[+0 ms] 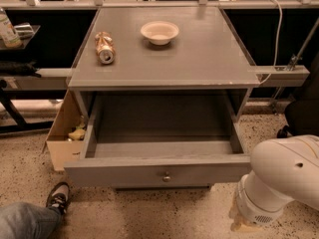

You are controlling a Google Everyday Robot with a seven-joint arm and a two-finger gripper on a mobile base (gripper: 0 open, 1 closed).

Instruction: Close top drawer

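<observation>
Top drawer [114, 172]: wide grey painted box with a matte finish, pulled well out from under the table top; the deep inside is bare, and the flat front faces the camera.
Knob [166, 176]: small, round, metallic, at the centre of the drawer front.
Table top [199, 59]: flat grey slab with a smooth dull surface and a worn, pale front edge.
Bowl [159, 32]: shallow, round, cream-coloured, upright near the back of the table top.
Can [104, 48]: crumpled metal cylinder lying on its side, left of the bowl and apart from it.
Arm [284, 178]: smooth white rounded shell at lower right, just beside the drawer's right front corner.
Gripper [242, 222]: beige piece low under the arm's white shell, near the floor, right of the drawer front; how wide the claw stands cannot be told.
Cardboard box [62, 133]: brown, open-topped, on the floor against the table's left side.
Floor [149, 213]: speckled, stone-like.
Shoe [59, 197]: dark, at lower left, beside a denim-clad leg [25, 224].
</observation>
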